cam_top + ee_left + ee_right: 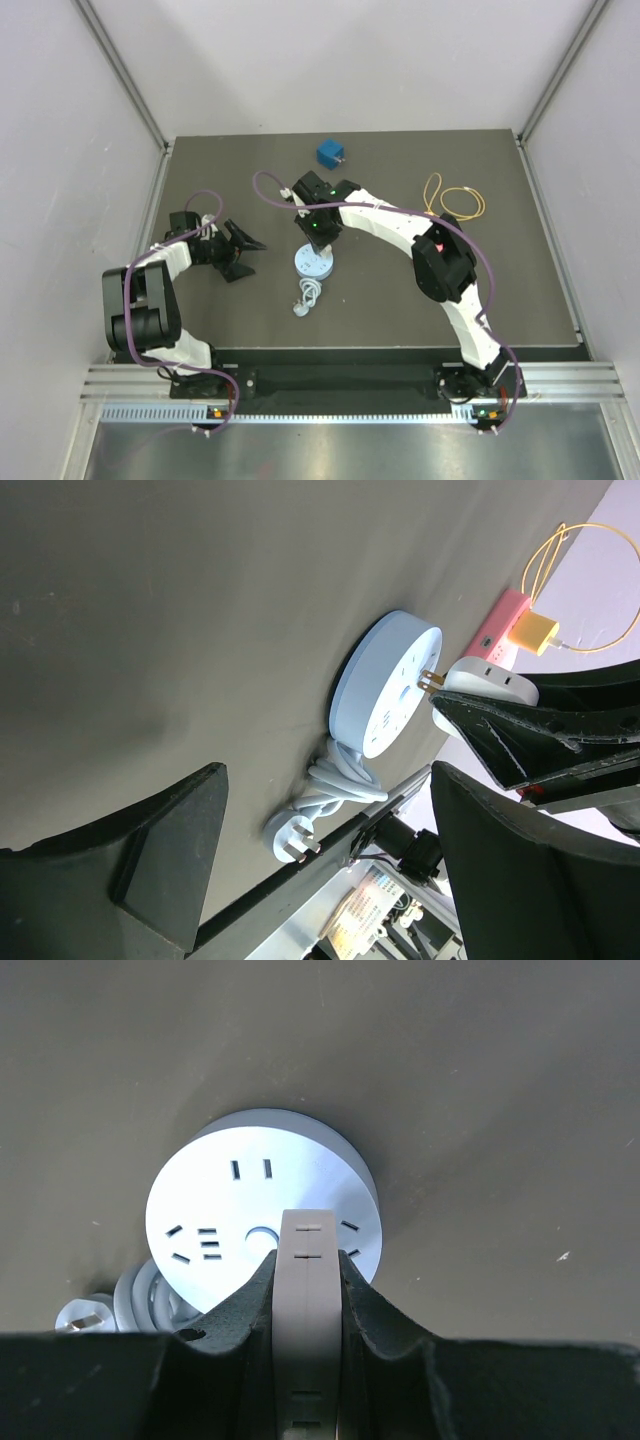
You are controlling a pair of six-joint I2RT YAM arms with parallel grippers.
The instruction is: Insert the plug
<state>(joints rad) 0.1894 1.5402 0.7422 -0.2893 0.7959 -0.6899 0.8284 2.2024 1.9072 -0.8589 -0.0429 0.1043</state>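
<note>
A round pale-blue socket lies flat on the dark table; it also shows in the left wrist view and the right wrist view. My right gripper is shut on a white plug and holds it right over the socket's face. In the left wrist view the plug has its brass prongs at the socket's face; I cannot tell whether they are in the slots. My left gripper is open and empty, left of the socket.
The socket's own coiled cord and plug lie just in front of it. A blue cube adapter sits at the back. A yellow cable lies at the right, by a pink strip with a yellow charger.
</note>
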